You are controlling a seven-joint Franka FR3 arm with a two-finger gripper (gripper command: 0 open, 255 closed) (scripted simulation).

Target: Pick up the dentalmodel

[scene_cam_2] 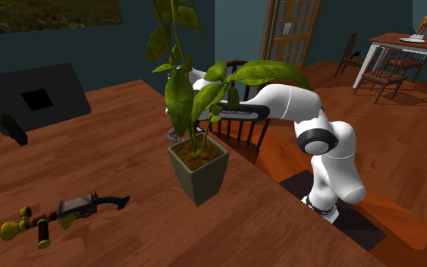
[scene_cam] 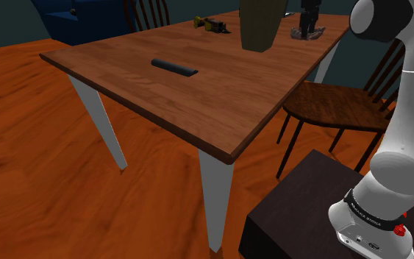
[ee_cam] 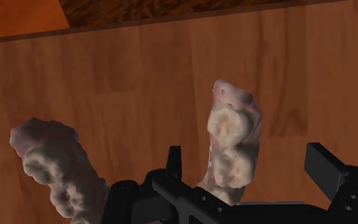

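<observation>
The dental model [ee_cam: 233,143] is a pale, pinkish U-shaped row of teeth lying on the wooden table [ee_cam: 139,83]. My gripper [ee_cam: 248,162] is open and low over it. One branch of the model lies between the black fingers [ee_cam: 327,168], with gaps on both sides. The other branch [ee_cam: 56,172] lies outside the fingers. In the shoulder view the gripper [scene_cam: 309,16] hangs straight above the model [scene_cam: 307,33] at the table's far right corner. In the second exterior view the plant's leaves hide the hand; the white arm [scene_cam_2: 280,102] reaches in behind them.
A potted plant [scene_cam: 260,26] [scene_cam_2: 199,171] stands close beside the model. A dark bar [scene_cam: 174,68] lies mid-table and a small yellow-black toy [scene_cam: 212,26] at the far edge. A wooden chair [scene_cam: 341,107] stands by the table next to my stand [scene_cam: 301,213].
</observation>
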